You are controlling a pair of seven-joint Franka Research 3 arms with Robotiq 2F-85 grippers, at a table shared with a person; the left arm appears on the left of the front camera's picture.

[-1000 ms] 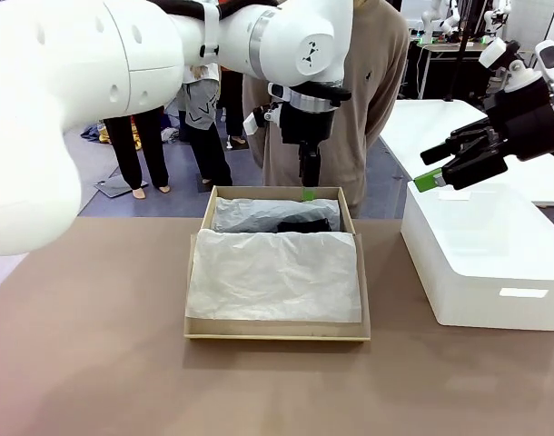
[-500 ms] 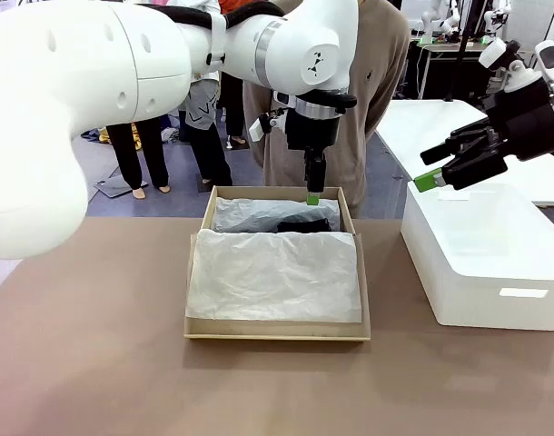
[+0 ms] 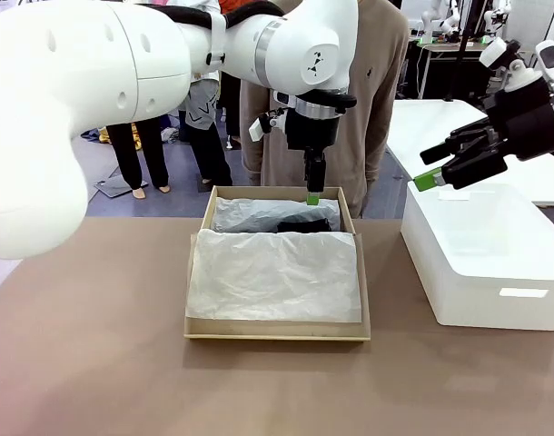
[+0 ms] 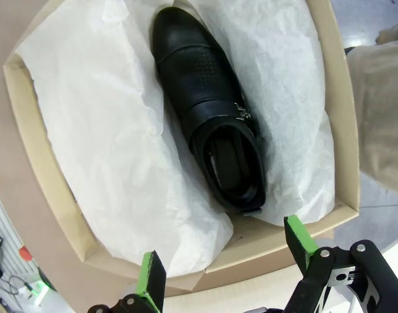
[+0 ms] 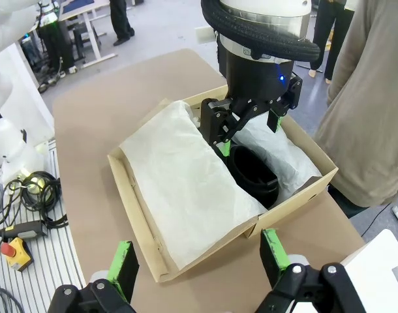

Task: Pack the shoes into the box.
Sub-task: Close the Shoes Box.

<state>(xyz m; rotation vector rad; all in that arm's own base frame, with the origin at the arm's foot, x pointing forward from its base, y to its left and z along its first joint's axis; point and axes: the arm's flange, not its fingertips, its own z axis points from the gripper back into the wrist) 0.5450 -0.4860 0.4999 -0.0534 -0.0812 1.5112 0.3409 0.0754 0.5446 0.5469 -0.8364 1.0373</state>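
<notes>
While the brown table (image 3: 95,363) is carrying a big white rounded block (image 3: 481,272) at its right, the shallow tan cardboard box (image 3: 277,329) is sitting at the middle, lined with crinkled white tissue paper (image 3: 272,277); one glossy black leather buckled shoe (image 4: 209,98) is lying in the box's far part, nested in paper; the left gripper (image 4: 225,261) is hovering well above the shoe, fingers spread, empty; the right gripper (image 3: 431,168) is hanging over the white block, likewise spread.
</notes>
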